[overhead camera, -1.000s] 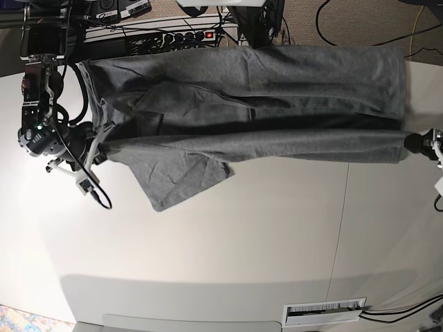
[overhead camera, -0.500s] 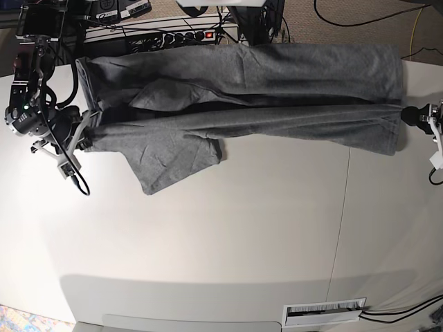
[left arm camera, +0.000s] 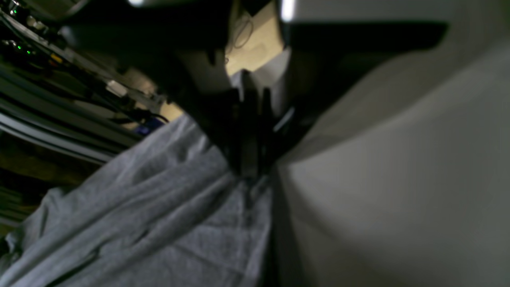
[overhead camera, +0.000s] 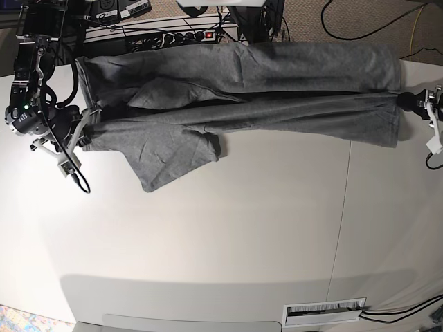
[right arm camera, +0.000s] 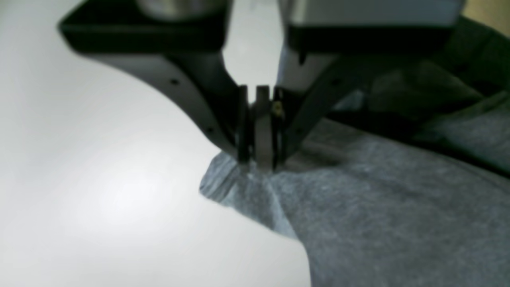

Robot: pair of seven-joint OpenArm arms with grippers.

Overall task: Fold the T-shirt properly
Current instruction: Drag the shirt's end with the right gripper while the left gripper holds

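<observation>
The T-shirt (overhead camera: 242, 104) stretches lengthwise from 9 to 3 o'clock across the worktop (overhead camera: 242, 228), the left claw (overhead camera: 403, 99) and right claw (overhead camera: 84, 128) each clamped on an end.

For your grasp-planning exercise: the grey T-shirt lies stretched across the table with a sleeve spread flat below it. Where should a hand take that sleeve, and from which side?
Probably at the sleeve's free outer corner, coming from the bare table side. That corner lies flat and clear of the T-shirt body, so one layer can be pinched. Both the left hand and right hand are shut on the shirt's ends, so one must let go first.
</observation>
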